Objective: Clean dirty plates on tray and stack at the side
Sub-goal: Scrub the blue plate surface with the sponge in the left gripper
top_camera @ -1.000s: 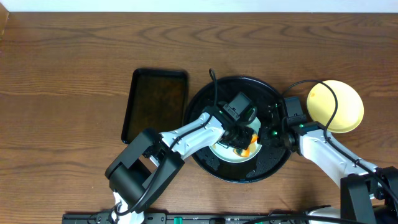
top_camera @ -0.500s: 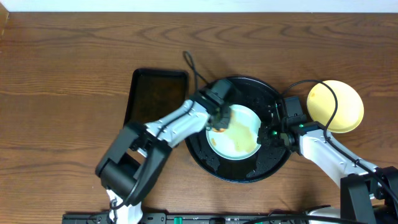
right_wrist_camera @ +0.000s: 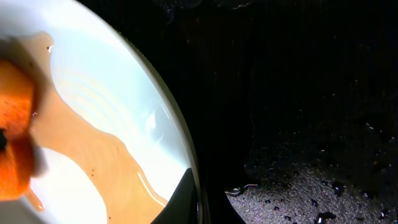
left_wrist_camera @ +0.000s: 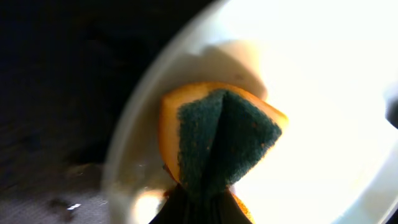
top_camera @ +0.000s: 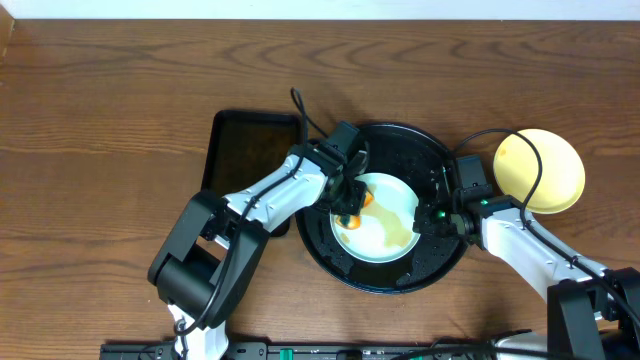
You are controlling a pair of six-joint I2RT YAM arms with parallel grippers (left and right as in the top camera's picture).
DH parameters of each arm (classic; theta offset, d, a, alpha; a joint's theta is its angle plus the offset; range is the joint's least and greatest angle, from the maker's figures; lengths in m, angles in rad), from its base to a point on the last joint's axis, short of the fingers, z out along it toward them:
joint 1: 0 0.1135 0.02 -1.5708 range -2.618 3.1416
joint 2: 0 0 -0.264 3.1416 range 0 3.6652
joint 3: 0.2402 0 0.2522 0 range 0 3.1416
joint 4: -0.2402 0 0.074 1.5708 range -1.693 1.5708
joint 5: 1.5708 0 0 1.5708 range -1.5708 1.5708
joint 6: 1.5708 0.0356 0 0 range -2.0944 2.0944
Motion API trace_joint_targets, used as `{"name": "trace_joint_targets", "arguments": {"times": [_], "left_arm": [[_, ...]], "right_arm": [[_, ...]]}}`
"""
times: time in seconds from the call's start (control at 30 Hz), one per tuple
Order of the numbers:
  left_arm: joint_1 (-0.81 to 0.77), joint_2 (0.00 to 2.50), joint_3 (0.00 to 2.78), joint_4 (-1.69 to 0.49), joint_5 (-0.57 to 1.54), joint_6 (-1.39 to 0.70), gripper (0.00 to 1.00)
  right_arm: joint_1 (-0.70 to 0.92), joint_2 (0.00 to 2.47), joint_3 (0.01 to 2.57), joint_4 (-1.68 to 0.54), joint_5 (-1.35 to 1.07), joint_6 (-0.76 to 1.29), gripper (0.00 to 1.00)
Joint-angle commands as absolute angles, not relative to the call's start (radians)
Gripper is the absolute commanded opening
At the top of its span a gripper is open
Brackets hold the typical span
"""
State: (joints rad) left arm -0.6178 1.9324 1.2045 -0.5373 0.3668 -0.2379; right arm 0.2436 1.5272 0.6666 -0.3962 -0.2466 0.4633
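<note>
A pale mint-blue plate (top_camera: 385,215) lies in the round black tray (top_camera: 415,150), smeared with thin brown sauce (right_wrist_camera: 93,155). My left gripper (top_camera: 349,207) is shut on an orange sponge with a green scouring face (left_wrist_camera: 217,140), pressed onto the plate's left part (left_wrist_camera: 323,93). In the left wrist view that gripper (left_wrist_camera: 202,211) shows only at the bottom edge. My right gripper (top_camera: 420,221) is shut on the plate's right rim, one finger above the rim and one below (right_wrist_camera: 200,202). A pale yellow plate (top_camera: 540,170) sits on the table to the right of the tray.
A rectangular black tray (top_camera: 250,160) lies just left of the round one, under my left forearm. The round tray's floor (right_wrist_camera: 298,93) is wet with droplets. A cable loops from my right arm over the yellow plate.
My left gripper swept the sponge from the plate's lower right across to its upper left, then slightly down along the left side. The right gripper and the plate stayed put.
</note>
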Motion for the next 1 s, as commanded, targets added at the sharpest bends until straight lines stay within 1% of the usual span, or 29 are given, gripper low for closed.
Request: {"name": "trace_joint_targets", "arguments": {"times": [0.0, 0.1, 0.23, 0.3, 0.37, 0.6, 0.73, 0.83, 0.9, 0.97], "left_arm": [[-0.628, 1.939, 1.178, -0.525, 0.459, -0.156, 0.07], [-0.606, 1.897, 1.178, -0.518, 0.437, -0.157, 0.07], [-0.574, 1.808, 1.178, -0.522, 0.328, -0.157, 0.07], [-0.559, 1.760, 1.178, -0.522, 0.268, -0.157, 0.07], [-0.543, 1.716, 1.178, -0.522, 0.218, -0.157, 0.07], [-0.469, 1.650, 1.178, -0.563, 0.124, -0.163, 0.07], [-0.408, 1.651, 1.177, -0.606, 0.128, -0.205, 0.07], [-0.388, 1.651, 1.177, -0.614, 0.253, -0.203, 0.07], [-0.395, 1.651, 1.176, -0.613, 0.321, -0.199, 0.07], [-0.416, 1.652, 1.174, -0.613, 0.344, -0.199, 0.08]], "right_arm": [[0.243, 1.539, 0.664, -0.401, -0.206, 0.463, 0.01], [0.243, 1.539, 0.664, -0.400, -0.205, 0.463, 0.02], [0.243, 1.539, 0.664, -0.397, -0.205, 0.463, 0.05], [0.243, 1.539, 0.664, -0.397, -0.206, 0.463, 0.11], [0.243, 1.539, 0.664, -0.397, -0.206, 0.463, 0.15], [0.244, 1.539, 0.663, -0.405, -0.214, 0.463, 0.17], [0.244, 1.539, 0.653, -0.403, -0.213, 0.464, 0.16], [0.244, 1.539, 0.651, -0.402, -0.209, 0.464, 0.15], [0.244, 1.539, 0.651, -0.397, -0.208, 0.464, 0.10], [0.244, 1.539, 0.651, -0.396, -0.208, 0.472, 0.01]]}}
